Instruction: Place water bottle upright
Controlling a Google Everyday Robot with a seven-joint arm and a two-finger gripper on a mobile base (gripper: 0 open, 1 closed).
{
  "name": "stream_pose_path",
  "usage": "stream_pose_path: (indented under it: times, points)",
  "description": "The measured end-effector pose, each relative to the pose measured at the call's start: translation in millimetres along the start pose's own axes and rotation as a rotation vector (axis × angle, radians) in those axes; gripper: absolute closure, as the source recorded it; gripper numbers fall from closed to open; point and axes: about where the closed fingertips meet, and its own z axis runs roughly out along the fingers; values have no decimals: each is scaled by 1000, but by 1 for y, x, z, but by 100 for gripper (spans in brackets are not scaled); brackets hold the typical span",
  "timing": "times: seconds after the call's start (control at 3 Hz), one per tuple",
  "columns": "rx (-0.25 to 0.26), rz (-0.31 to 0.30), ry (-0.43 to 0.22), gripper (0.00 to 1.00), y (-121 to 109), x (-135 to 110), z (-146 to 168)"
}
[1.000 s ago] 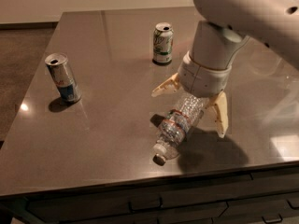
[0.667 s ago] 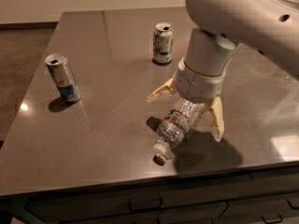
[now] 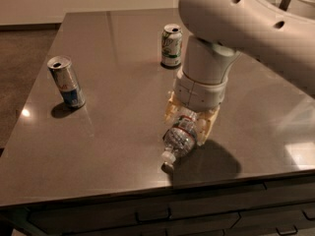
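Note:
The water bottle (image 3: 180, 138) lies on its side on the dark table (image 3: 113, 77), near the front edge. It is clear and ribbed, with a red-and-white label band, and its white cap (image 3: 168, 158) points toward the front edge. My gripper (image 3: 190, 120) reaches down from the big white arm (image 3: 231, 28). Its cream fingers (image 3: 172, 110) are closing in on either side of the bottle's upper body. The bottle's base is hidden under the wrist.
A green-white can (image 3: 171, 45) stands upright behind the arm. A silver-blue slim can (image 3: 66, 81) stands upright at the left. The table's front edge (image 3: 147, 186) runs just in front of the bottle cap, with drawers below it.
The fingers were spread wide around the bottle and are now closing in on it. The arm has shifted slightly left over the bottle. The bottle still lies in about the same place.

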Motion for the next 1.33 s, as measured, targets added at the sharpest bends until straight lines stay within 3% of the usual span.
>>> stream_pose_path:
  times: [0.33,0.67,1.0,1.33]
  points:
    - [-5,49,4,64,-7,4,-5]
    - [47,187,-56,87,-15,12,-24]
    - [155,383,-186,100,-25,22,-54]
    - [275,534,-358,100,-38,23,-78]
